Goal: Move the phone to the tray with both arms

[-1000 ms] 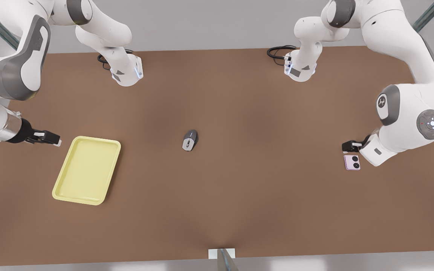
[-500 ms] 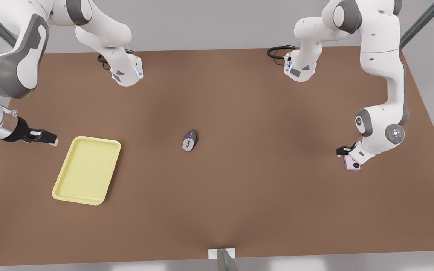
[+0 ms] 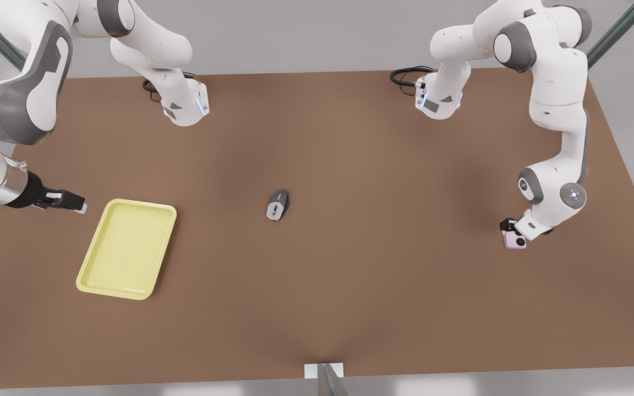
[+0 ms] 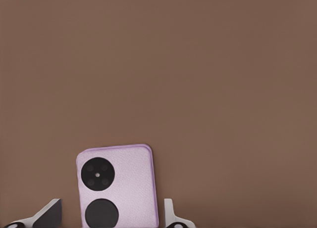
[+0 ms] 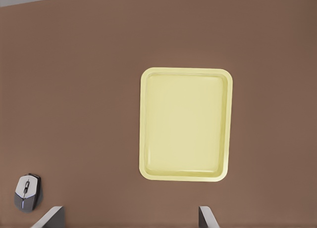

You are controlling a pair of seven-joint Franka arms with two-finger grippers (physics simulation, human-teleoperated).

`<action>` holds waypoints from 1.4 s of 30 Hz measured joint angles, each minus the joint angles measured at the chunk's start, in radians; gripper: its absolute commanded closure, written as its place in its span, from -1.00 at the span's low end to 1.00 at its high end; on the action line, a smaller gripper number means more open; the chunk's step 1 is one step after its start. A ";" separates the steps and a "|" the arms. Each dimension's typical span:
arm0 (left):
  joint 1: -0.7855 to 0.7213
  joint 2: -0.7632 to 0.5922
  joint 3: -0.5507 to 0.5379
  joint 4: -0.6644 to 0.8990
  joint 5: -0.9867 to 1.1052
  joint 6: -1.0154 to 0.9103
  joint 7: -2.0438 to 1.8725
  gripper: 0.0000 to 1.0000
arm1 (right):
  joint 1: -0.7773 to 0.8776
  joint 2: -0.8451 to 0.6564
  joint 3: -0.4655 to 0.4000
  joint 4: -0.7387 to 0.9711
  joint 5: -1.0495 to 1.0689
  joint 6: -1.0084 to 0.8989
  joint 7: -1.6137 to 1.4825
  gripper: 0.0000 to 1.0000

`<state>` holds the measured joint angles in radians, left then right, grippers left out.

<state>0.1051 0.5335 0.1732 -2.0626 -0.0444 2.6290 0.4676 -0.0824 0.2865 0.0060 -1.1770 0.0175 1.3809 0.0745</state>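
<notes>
Two white arms are seen over a brown table [image 3: 350, 286]. The left gripper [image 3: 510, 230] is placed low at the right of the front view, directly over the phone [image 3: 514, 240], which lies flat on the table near the right edge of the frame. In the left wrist view the phone [image 4: 118, 186] is seen between the two fingertips [image 4: 48, 215], one on each side and apart from its long edges, so the fingers are spread and nothing is gripped. The phone's two black camera circles are turned upward.

The right gripper [image 3: 72, 202] is held at the left edge of the front view, just beside the upper left corner of the tray [image 3: 92, 278], and this arm waits. In the right wrist view its fingertips [image 5: 49, 218] are seen wide apart at the lower edge, with nothing between them. The tray [image 5: 144, 129] is shown in the middle of that view, lying flat on the table with nothing in it.

A grey-and-silver computer mouse [image 3: 278, 204] is found at the middle of the front view, between tray and phone and well apart from both; it is also seen in the lower left corner of the right wrist view [image 5: 27, 192].
</notes>
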 measured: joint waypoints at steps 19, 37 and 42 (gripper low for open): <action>0.002 0.054 0.000 0.001 -0.059 0.055 0.075 -0.57 | 0.001 0.002 0.000 0.001 0.000 0.003 0.001 -1.00; -0.033 0.017 -0.019 0.055 -0.062 0.013 0.093 -0.51 | -0.010 -0.005 -0.006 0.003 0.003 0.001 0.000 -1.00; -0.215 -0.037 -0.021 0.097 -0.061 -0.065 0.048 -0.51 | -0.003 -0.003 -0.002 0.001 0.004 -0.001 0.000 -1.00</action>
<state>-0.1103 0.4965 0.1523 -1.9659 -0.1057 2.5636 0.5156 -0.0849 0.2836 0.0038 -1.1755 0.0212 1.3804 0.0748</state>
